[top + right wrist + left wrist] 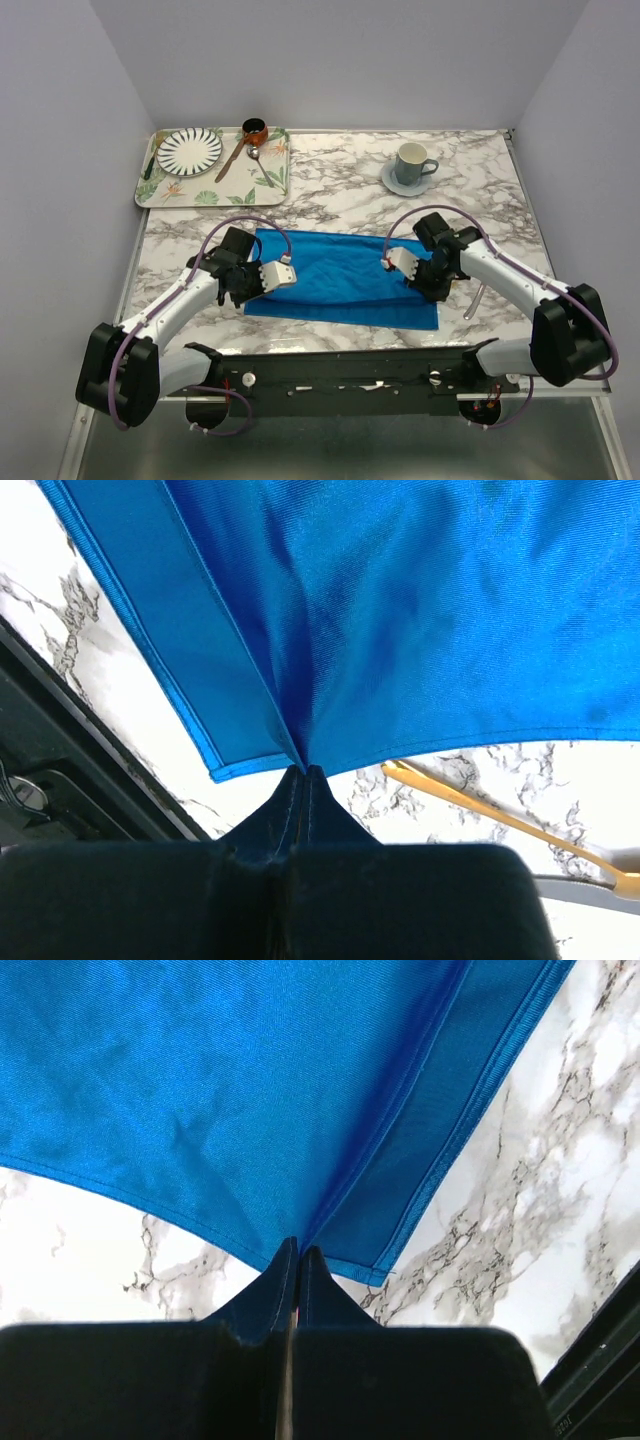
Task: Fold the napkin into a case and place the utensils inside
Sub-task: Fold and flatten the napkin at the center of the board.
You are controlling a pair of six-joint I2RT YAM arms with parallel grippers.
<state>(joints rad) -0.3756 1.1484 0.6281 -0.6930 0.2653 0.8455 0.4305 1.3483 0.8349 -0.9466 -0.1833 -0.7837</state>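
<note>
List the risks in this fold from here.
1. The left end effector and right end effector each pinch only a small tip of the napkin, so the cloth may slip out mid-fold.
2. The gold spoon and silver utensil lie close by the raised right edge. Dragging the cloth may knock them askew.

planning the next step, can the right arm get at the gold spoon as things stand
Probably not yet: the gold spoon lies uncovered close by, but the right tool is shut on the napkin corner.
</note>
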